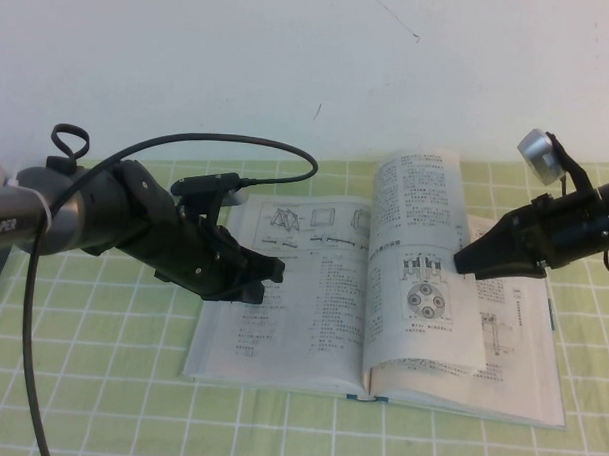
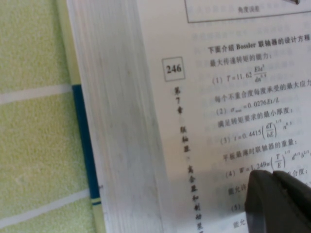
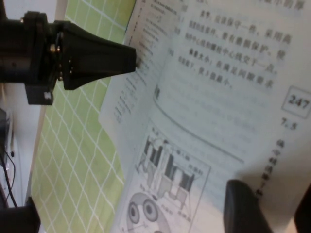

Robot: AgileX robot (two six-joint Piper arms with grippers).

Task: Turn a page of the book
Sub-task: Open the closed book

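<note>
Left hand (image 3: pixel 133 60) on the book (image 3: pixel 146 43), page (image 3: pixel 218 97) curled near right hand (image 3: pixel 272 213)

Matt white paper page (image 1: pixel 423 262), checked cloth (image 1: pixel 101 311)

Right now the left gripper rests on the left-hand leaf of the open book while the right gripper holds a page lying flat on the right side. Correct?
Not quite: the page is not flat. The high view shows it lifted off the book, standing near the spine with its lower edge curled, at the tip of the right gripper. The left gripper does rest on the left-hand leaf.
</note>
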